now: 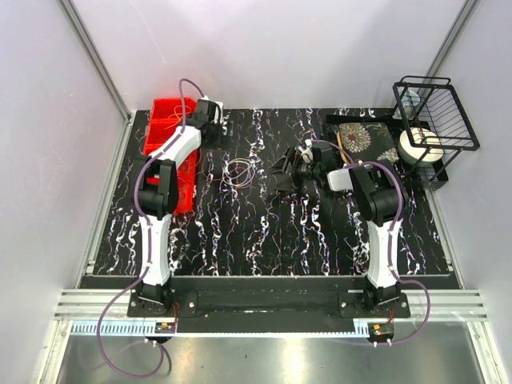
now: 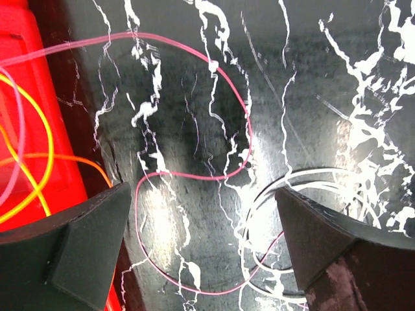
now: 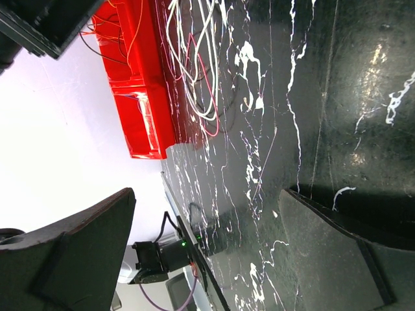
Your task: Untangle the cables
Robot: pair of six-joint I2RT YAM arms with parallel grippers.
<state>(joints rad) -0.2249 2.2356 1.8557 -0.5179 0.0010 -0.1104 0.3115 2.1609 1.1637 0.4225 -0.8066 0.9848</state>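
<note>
2 arms: left arm (image 1: pixel 158 200), right arm (image 1: pixel 382 208). 2 end effectors: left end effector (image 1: pixel 214 134), right end effector (image 1: pixel 282 172). 1 red bin (image 1: pixel 149 138). 1 black wire basket (image 1: pixel 438 112). 1 white roll (image 1: pixel 420 146). 1 floral pad (image 1: pixel 360 138). 1 cable coil (image 1: pixel 238 171) on bench (image 1: pixel 264 232). More cables (image 1: pixel 164 122) in bin, strand count unreadable.

No readable text, labels, brands or numbers anywhere in top or wrist views.

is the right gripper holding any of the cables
No, the right gripper stands open and empty; the cables lie apart beside the red bin.
</note>
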